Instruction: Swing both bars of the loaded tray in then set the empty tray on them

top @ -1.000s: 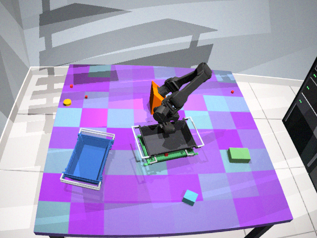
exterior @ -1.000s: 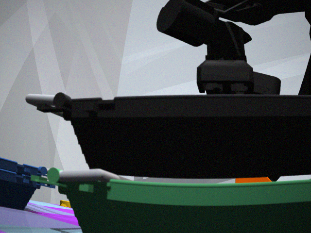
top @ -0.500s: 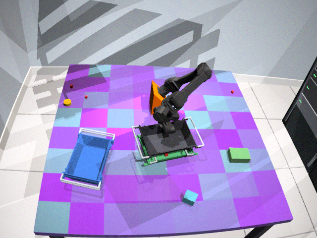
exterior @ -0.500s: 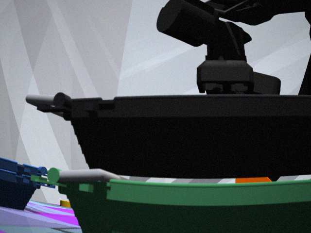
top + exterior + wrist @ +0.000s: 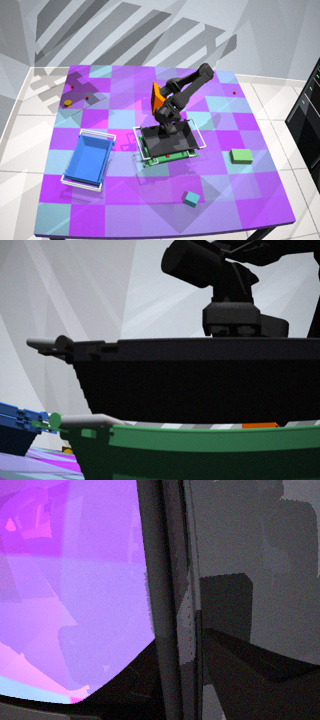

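The black empty tray (image 5: 165,144) (image 5: 206,384) is over the green loaded tray (image 5: 178,156) (image 5: 206,438), roughly level and shifted toward its far side. My gripper (image 5: 167,126) (image 5: 186,640) is shut on the black tray's far long wall; the exterior view hides the fingertips behind the tray. The black tray's wire bars (image 5: 141,144) (image 5: 200,133) are swung out over its ends. The green tray's bars (image 5: 156,161) (image 5: 191,155) are swung in; one bar (image 5: 85,420) shows in the exterior view. Whether the black tray touches them cannot be told. A red block (image 5: 168,156) shows inside the green tray; the other load is hidden.
Blue stacked trays (image 5: 87,160) (image 5: 18,436) with white bars stand to the left. An orange panel (image 5: 156,99) stands behind the trays by the arm. A green block (image 5: 241,156) is at right, a teal block (image 5: 191,199) in front. A yellow disc (image 5: 67,103) lies far left.
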Robot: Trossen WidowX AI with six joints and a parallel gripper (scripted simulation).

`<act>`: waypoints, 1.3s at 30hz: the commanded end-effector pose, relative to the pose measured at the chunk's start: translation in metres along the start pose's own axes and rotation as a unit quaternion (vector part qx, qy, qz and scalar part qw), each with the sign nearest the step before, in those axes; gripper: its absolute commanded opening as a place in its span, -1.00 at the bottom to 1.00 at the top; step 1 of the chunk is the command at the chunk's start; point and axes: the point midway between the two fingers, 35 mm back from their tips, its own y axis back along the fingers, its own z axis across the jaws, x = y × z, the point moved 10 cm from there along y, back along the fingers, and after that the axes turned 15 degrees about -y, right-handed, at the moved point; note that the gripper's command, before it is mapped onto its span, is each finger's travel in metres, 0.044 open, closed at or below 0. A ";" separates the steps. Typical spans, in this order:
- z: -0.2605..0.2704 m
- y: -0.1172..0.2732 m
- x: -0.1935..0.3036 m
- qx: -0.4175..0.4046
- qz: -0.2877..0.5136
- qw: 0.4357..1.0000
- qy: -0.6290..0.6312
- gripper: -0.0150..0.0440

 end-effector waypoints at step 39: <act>0.003 -0.013 -0.001 -0.011 0.002 1.000 -0.002 -0.49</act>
